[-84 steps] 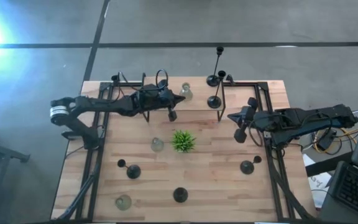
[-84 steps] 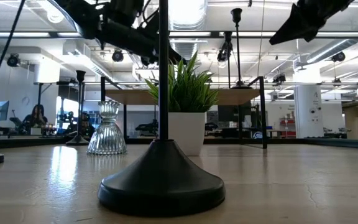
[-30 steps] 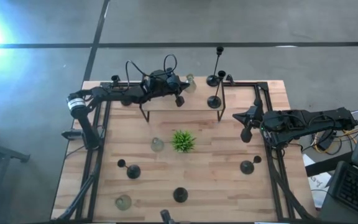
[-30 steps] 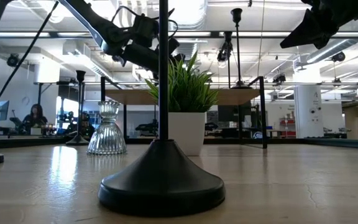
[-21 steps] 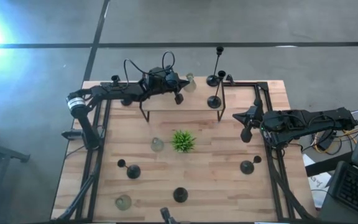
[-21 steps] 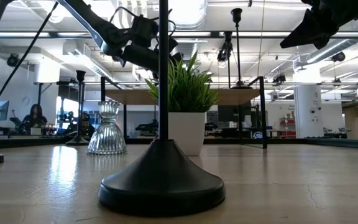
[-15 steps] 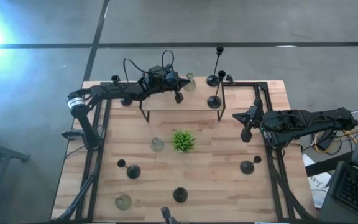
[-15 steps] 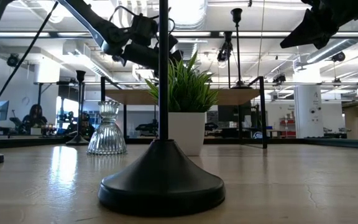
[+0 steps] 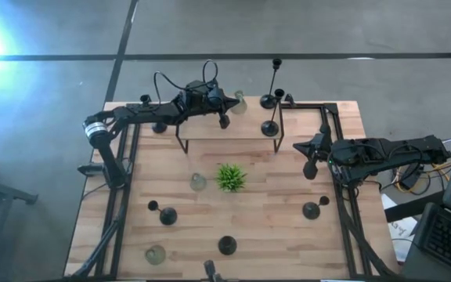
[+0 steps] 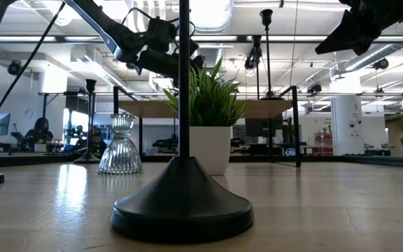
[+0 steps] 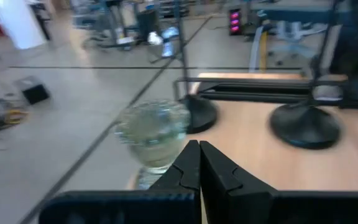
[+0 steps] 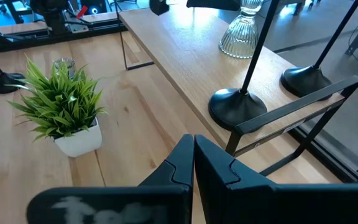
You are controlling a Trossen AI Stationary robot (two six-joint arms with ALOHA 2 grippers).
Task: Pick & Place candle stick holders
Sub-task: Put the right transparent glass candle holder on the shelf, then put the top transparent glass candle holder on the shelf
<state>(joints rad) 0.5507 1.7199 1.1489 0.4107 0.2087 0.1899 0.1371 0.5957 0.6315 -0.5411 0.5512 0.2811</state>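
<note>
A clear glass holder [image 9: 239, 100] stands on the raised wooden shelf [image 9: 210, 129] at the table's far side, near the shelf's far edge. My left gripper [image 9: 230, 103] is shut, its tips right beside the glass holder [image 11: 154, 132]. Two black holders [image 9: 270, 128] [image 9: 268, 99] stand on the shelf's right end. On the table stand a glass holder [image 9: 198, 182], another [image 9: 155, 254], and black holders [image 9: 167, 215] [image 9: 227, 245] [image 9: 312, 209]. My right gripper [image 9: 296, 146] is shut and empty, hovering right of the shelf. My left gripper's shut fingertips [image 11: 191, 155] stand level beside the glass holder's bulbous body [image 11: 166, 140], coming from the table's left. I cannot tell whether they touch it. The holder stands upright on the shelf.
A small spiky green plant [image 9: 230, 177] in a white pot stands at mid table. The shelf's black legs [image 9: 182, 145] and the black frame rails [image 9: 128, 180] along both table sides stand near the arms. People sit in the room beyond [image 10: 39, 131].
My left gripper has crept a little toward the table's far edge, toward the glass holder on the shelf. My right arm has kept still.
</note>
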